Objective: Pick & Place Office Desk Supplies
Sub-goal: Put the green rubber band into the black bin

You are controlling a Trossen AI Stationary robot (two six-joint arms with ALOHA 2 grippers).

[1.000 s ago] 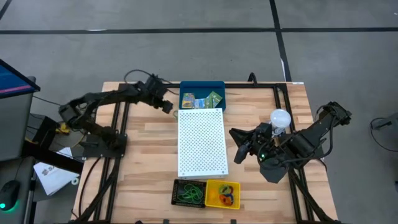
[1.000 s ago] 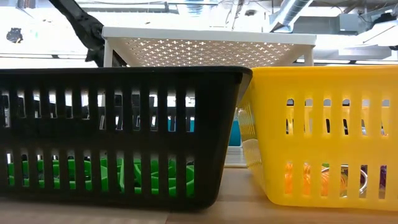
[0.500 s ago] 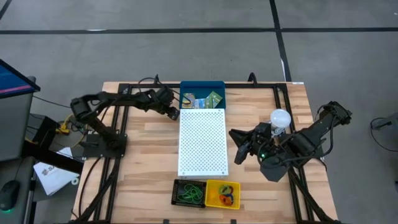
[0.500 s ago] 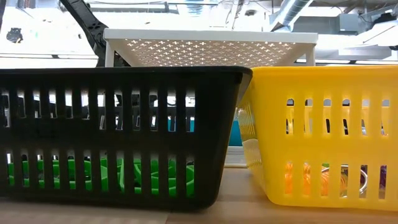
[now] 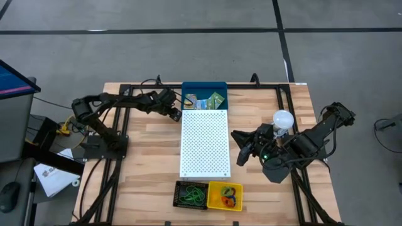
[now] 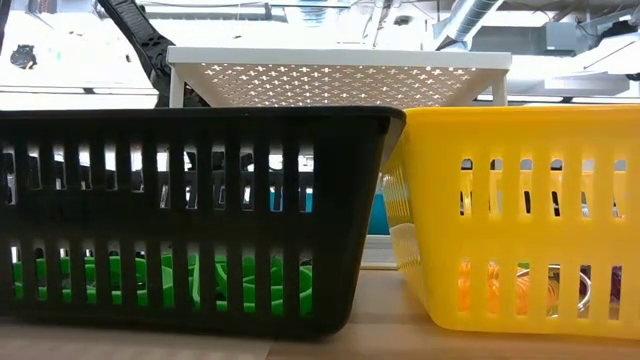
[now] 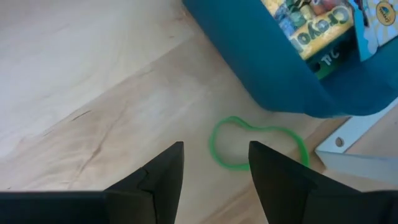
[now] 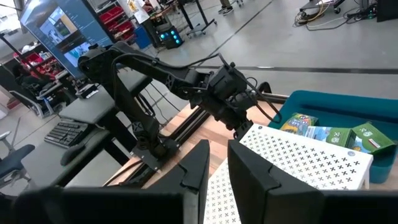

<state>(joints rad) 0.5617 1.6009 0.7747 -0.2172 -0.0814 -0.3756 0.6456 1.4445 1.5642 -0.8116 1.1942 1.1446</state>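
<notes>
One green rubber band (image 7: 258, 144) lies loose on the bare wood of the table (image 5: 144, 157), in the corner where the teal bin (image 5: 204, 89) meets the far-left leg of the white perforated board (image 5: 204, 143); it looks just clear of the bin wall, though I can't rule out contact. It's a thin, limp, slightly pinched oval lying flat, so little height to bite on. In the left wrist view its long axis runs roughly crosswise to the pointing direction of the left gripper (image 7: 214, 180). That gripper hovers just left of the bin and board corner, fingers spread with a clear gap and nothing between them; the band sits just ahead of the tips and offset toward one finger. Key relation for the next move, as I read it: advance and descend a bit with a small sideways correction, so the fingers straddle one strand rather than the bin wall. Left arm is plainly the nearer one. Right gripper (image 5: 240, 150) waits on the right side of the board beside the white bulb (image 5: 283, 118), well apart from the band, fingers close together with only a narrow gap, nothing visibly pinched. Printed packets (image 5: 202, 100) sit inside the teal bin. At the near edge, the black basket (image 5: 190, 194) already holds green bands and the yellow basket (image 5: 225, 195) has mixed-colour ones.
</notes>
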